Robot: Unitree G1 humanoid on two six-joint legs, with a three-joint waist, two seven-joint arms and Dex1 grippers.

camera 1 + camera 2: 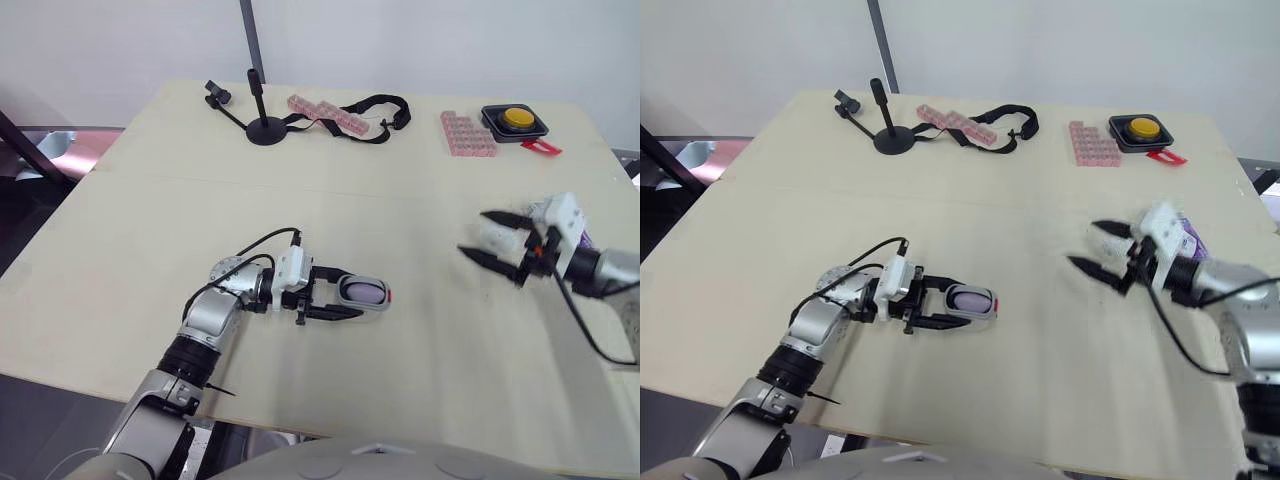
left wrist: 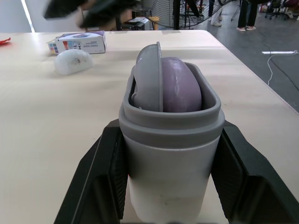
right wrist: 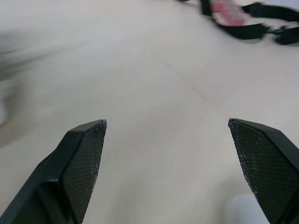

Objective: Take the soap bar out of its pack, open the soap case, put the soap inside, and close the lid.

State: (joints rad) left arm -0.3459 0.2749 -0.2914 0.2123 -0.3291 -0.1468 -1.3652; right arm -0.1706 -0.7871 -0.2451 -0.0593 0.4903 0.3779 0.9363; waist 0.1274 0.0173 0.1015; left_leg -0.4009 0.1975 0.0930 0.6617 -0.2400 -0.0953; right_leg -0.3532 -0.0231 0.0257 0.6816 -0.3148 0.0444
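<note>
The grey soap case (image 1: 362,292) lies on the table near the front, with my left gripper (image 1: 345,297) shut on its sides. In the left wrist view the purple soap bar (image 2: 180,88) sits inside the case (image 2: 170,154), and the grey lid (image 2: 149,77) stands tilted against the soap, not closed. My right gripper (image 1: 490,240) hovers open over the table's right side with nothing between its fingers (image 3: 79,163). The purple-and-white soap pack (image 1: 1188,240) lies just behind the right wrist, and a white rounded object (image 2: 72,61) lies beside the pack (image 2: 79,43).
At the back of the table stand a black phone stand (image 1: 265,130), a pink pill organiser (image 1: 325,113) with a black strap (image 1: 375,115), a second pink organiser (image 1: 467,133) and a yellow button box (image 1: 515,120). The table edge (image 1: 300,425) runs close to my left arm.
</note>
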